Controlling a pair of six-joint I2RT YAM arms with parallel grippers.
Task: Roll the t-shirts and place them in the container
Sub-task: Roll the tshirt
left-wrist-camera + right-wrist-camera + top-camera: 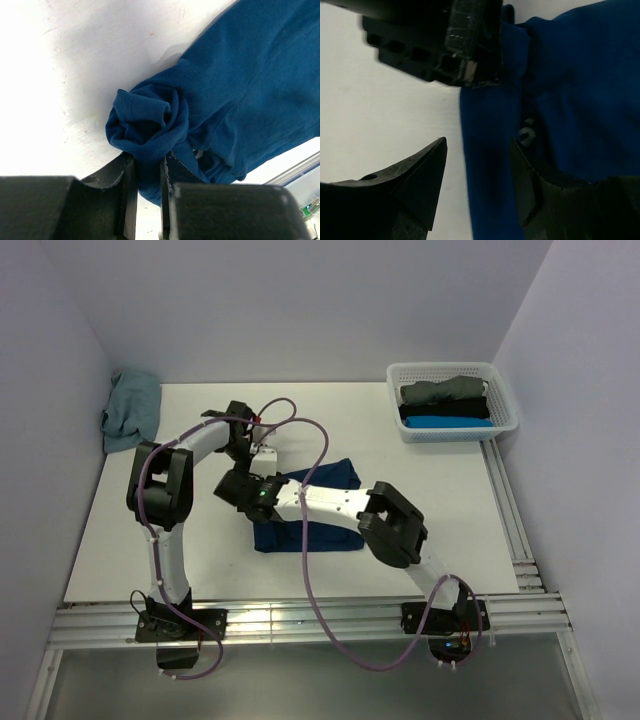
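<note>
Your top view's evenly lit and sharp, just soft shadows under the arms [320,502]. Left wrist: the table [60,75] blows out to pure white, and the left fingers [112,182] up close are blurry. Right wrist is dimmer, navy t-shirt [570,90] murky, right fingers [420,172] near-black and soft.

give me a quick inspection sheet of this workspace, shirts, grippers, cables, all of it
surface: white table, a few faint specks
job's things: navy t-shirt mid-table, one end rolled into a small wad; teal shirt bunched at the far left corner; grey shirt, black shirt and bright blue shirt side by side in the white basket
clutter: nothing seen
grippers: left gripper shut on the wad; right gripper open, jaws astride the shirt's edge
cables: purple cables loop loosely, one crossing above the navy t-shirt
surroundings: pale walls; metal rails along the near edge
</note>
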